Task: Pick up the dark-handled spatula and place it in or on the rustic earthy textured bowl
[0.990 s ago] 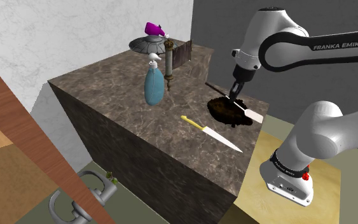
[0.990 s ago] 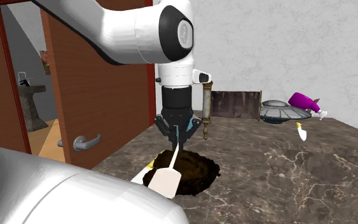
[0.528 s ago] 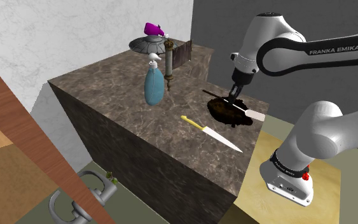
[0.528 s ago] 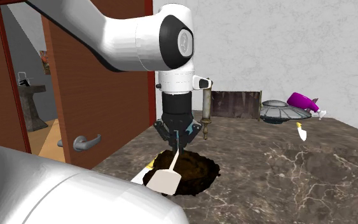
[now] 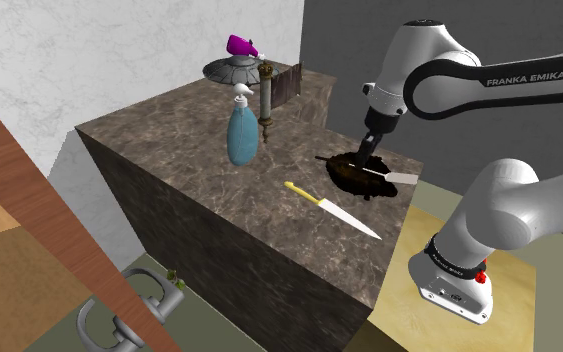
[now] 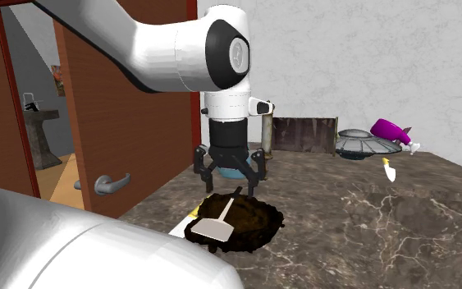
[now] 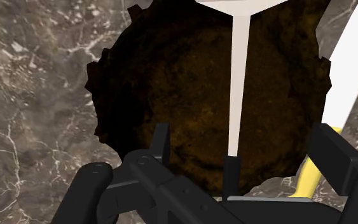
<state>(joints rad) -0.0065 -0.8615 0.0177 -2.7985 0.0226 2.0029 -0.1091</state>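
Two black fingers (image 7: 161, 143) of my gripper (image 6: 229, 170) stand wide apart and clasp nothing; the hand hangs just above the dark brown, rough-rimmed bowl (image 6: 258, 222), which sits toward the shoulder view's right on the marbled countertop (image 5: 179, 140). Across that bowl lies the spatula (image 6: 212, 227): its pale blade rests on the rim and juts out on the side nearer my stand, its thin pale shaft crosses the hollow, and its dark handle end reaches the far rim beneath my hand. In the wrist view the handle end lies between my fingers, and neither finger appears to touch it. I judge the placing step to be as good as done, since the spatula is borne by the bowl alone and not by me. What remains, by my reading, is the withdrawal. That move calls for a straight rise with the fingers kept spread, so that neither pad catches the handle and tips the tool off the rim. A yellow-handled knife (image 5: 331, 208) lies on the countertop just beside the bowl, on its near side, and should be avoided in any sideways motion. A blue spray bottle (image 5: 241, 138) stands well apart, to the shoulder view's left.
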